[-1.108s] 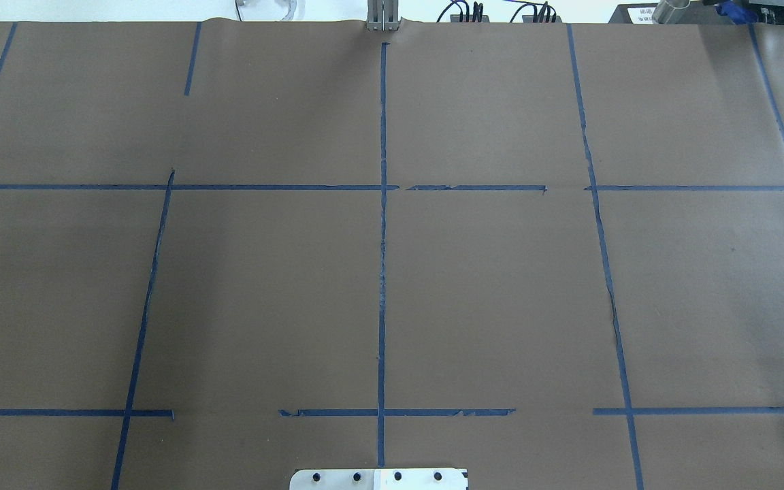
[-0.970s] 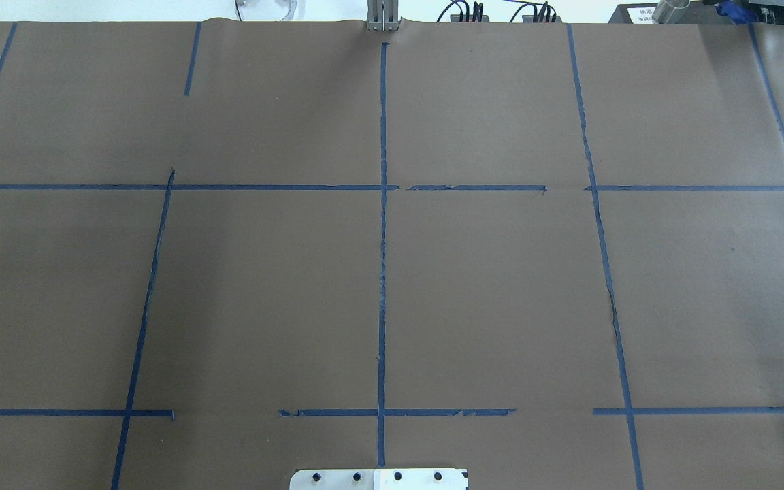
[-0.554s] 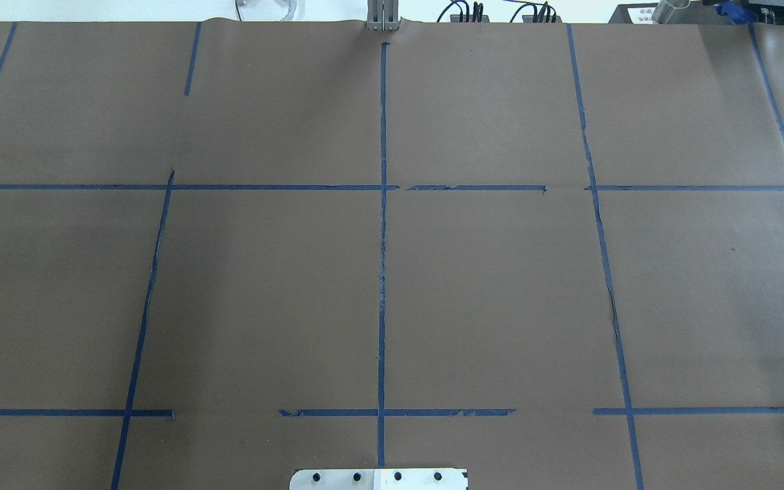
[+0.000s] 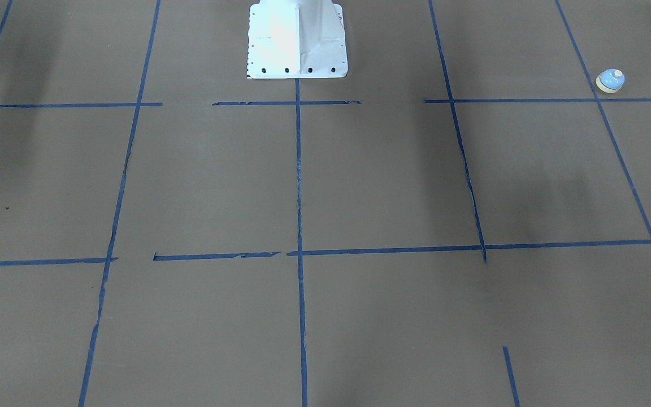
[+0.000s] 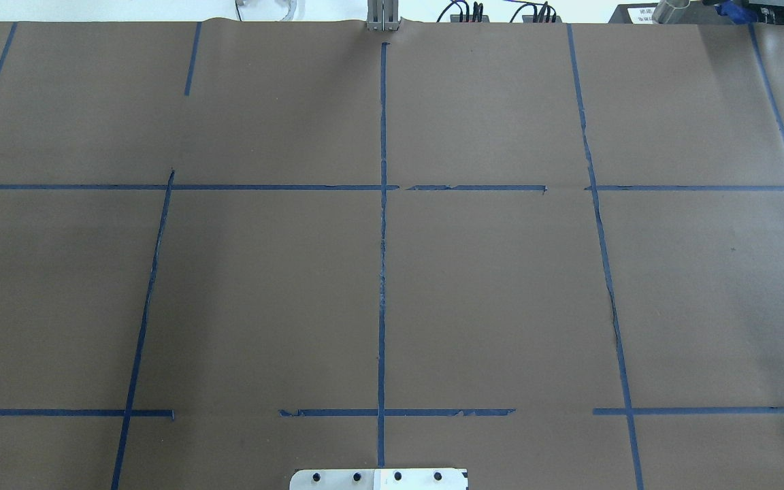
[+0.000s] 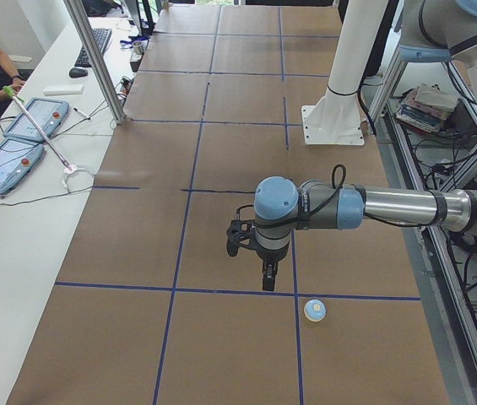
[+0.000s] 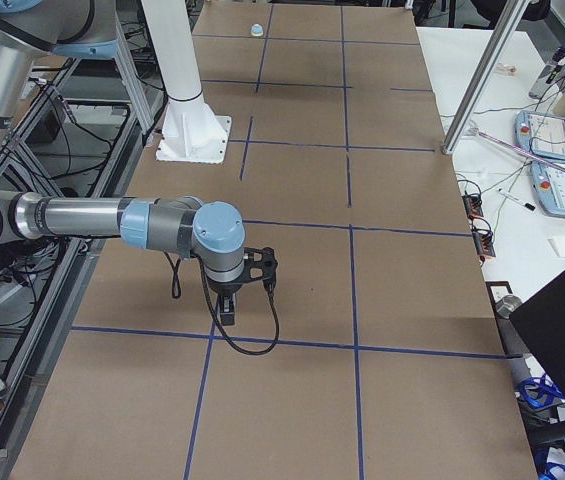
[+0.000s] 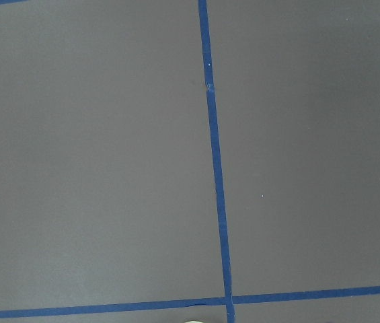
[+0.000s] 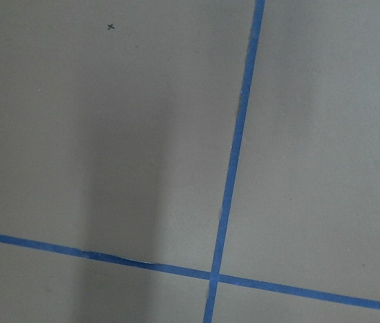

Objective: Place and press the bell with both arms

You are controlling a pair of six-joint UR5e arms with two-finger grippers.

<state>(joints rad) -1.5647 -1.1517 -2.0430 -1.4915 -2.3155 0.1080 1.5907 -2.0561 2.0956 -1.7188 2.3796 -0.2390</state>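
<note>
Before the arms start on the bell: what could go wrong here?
1. The small light-blue dome bell with a cream rim lies outside the overhead view, so that camera cannot guide the pick.
2. It looks far smaller than the left tool hanging near it; a slightly off descent may knock it across the brown paper.
3. The right tool hangs far from it: a long reach to press.

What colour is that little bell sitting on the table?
The bell is light blue, with a cream base and button; clearest in the front-facing view.
</note>
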